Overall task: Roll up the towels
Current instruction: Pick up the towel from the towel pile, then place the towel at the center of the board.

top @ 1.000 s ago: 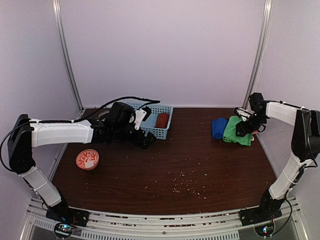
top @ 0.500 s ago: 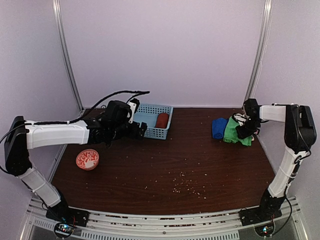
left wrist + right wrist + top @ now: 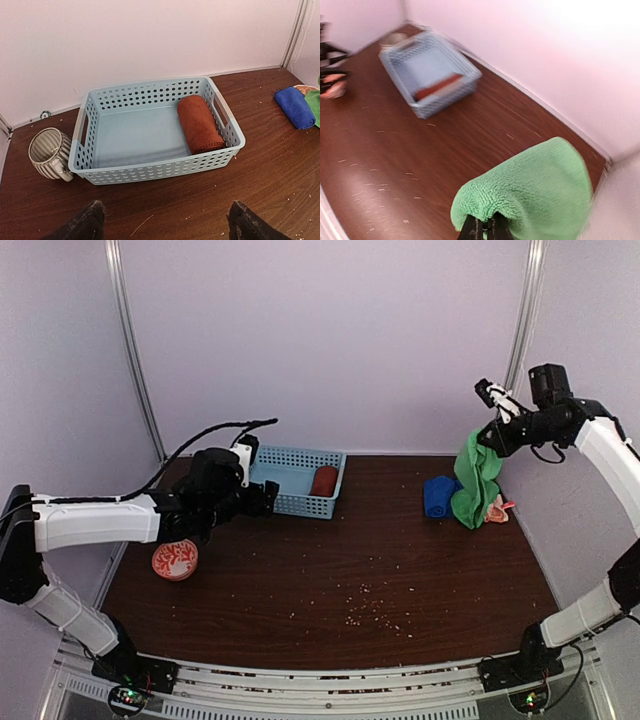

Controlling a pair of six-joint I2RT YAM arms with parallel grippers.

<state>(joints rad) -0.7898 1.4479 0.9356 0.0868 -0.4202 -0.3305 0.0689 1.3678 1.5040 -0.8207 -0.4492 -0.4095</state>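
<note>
Lifting the green towel (image 3: pixel 472 478) off the table (image 3: pixel 330 570) is the fresh change. A second ago the right claw (image 3: pixel 489 437) sat low on the cloth near the far right corner with its jaws apart; now it is clamped on a top fold and raised high. The towel hangs limp and crumpled, its lower end reaching down to the table just beside the blue towel (image 3: pixel 437 496), a short roll. I judge the green one is being readied for spreading flat, then rolling. A rust-red roll (image 3: pixel 324 480) lies in the basket (image 3: pixel 290 505) by the far edge. The left claw (image 3: pixel 165 227) hovers before that basket, fingers wide apart
</note>
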